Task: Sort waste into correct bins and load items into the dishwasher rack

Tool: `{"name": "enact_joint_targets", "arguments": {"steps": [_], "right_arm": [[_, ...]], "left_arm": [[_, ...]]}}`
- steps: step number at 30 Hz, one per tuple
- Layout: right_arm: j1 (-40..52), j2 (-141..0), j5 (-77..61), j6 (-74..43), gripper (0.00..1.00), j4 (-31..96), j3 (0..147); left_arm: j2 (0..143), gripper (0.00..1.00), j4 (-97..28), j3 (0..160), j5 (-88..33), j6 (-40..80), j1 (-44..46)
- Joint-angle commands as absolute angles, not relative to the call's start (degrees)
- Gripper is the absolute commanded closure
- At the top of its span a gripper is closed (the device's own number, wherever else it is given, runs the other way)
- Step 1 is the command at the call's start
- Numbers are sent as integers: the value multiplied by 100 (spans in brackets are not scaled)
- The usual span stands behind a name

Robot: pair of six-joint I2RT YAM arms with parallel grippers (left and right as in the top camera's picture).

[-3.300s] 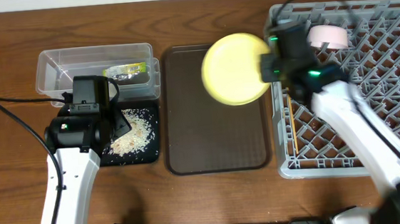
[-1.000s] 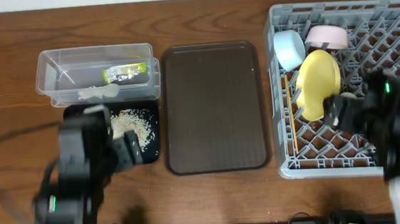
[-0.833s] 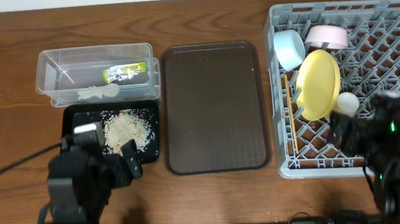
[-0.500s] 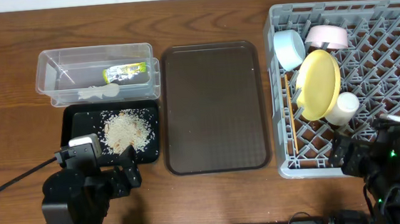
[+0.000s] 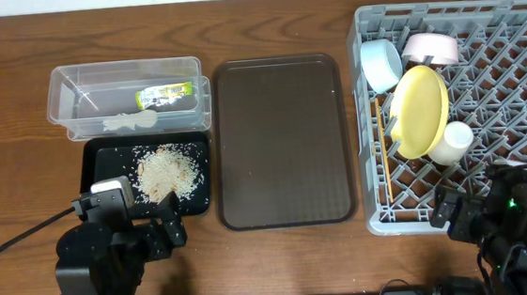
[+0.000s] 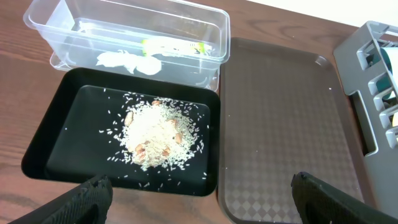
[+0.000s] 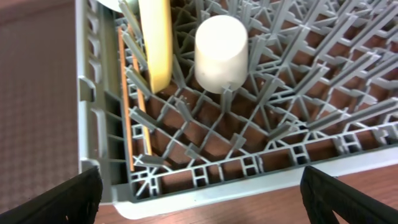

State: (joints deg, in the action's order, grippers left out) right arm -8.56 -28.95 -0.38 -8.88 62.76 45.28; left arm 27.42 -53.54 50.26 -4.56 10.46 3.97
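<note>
The grey dishwasher rack (image 5: 441, 7) at the right holds the yellow plate (image 5: 419, 110) on edge, the light blue bowl (image 5: 381, 65), the pinkish bowl (image 5: 431, 48), the white cup (image 5: 451, 141) and the chopsticks (image 5: 383, 162). The clear tub (image 5: 61, 93) contains the green-and-yellow wrapper (image 5: 165, 95) and the white scrap (image 5: 130, 122). Rice (image 5: 166, 171) lies in the black tray (image 5: 104, 162). My left gripper (image 6: 202, 186) hangs open over the black tray's front edge, holding nothing. My right gripper (image 7: 199, 180) is open and empty above the rack's front rim, short of the cup (image 7: 219, 53).
The empty dark brown serving tray (image 5: 282, 141) lies between the bins and the rack. Bare wooden table shows along the front edge and at the far left. A black cable (image 5: 7, 245) trails from the left arm.
Both arms have pulled back toward the table's front edge. The white cup now stands in the rack beside the yellow plate, free of the right gripper. Both grippers are now open.
</note>
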Motion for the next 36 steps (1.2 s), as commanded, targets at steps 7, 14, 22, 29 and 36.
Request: {"name": "enact_joint_targets", "arguments": {"steps": [7,14,22,29,36], "right_arm": [[-183,-2032,123,-370,1,4528,3896],[213,-749,43,-207,1,2416,2252],[209,-27,43,-204,1,642,764],[213,-27,-78,-233,1,451,34],[217,-49,-89,-228,1,423,32]], "left_arm": [[2722,5,-5354,4987,-449,989,421],[2722,5,-5354,4987,-451,989,421],[2722,5,-5354,4987,-449,989,421],[2722,5,-5354,4987,-449,989,421],[2722,5,-5354,4987,-451,989,421]]}}
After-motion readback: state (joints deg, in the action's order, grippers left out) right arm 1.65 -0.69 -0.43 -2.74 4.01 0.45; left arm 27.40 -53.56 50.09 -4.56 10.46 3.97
